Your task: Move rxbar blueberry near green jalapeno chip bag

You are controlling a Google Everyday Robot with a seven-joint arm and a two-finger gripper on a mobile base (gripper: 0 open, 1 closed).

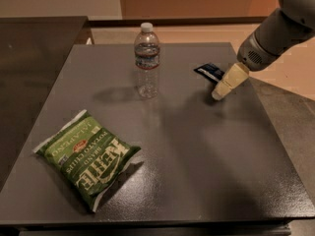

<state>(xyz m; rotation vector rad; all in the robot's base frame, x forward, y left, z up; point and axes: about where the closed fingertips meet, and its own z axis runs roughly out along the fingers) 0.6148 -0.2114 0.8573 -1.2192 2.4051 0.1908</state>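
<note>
1. So, from the middle of the table [197,176], your rxbar blueberry [209,71] lies flat at about 1 o'clock, near the far right edge.
2. Your gripper [217,95] sits at 2 o'clock, tilted down-left, with its tip just beside the bar on the near side. Honestly, you can't tell whether it's open or closed from this angle.
3. The green jalapeno chip bag [88,156] lies at 8 o'clock, well apart from the bar.
4. A water bottle [147,60] stands upright at 12 o'clock.
</note>
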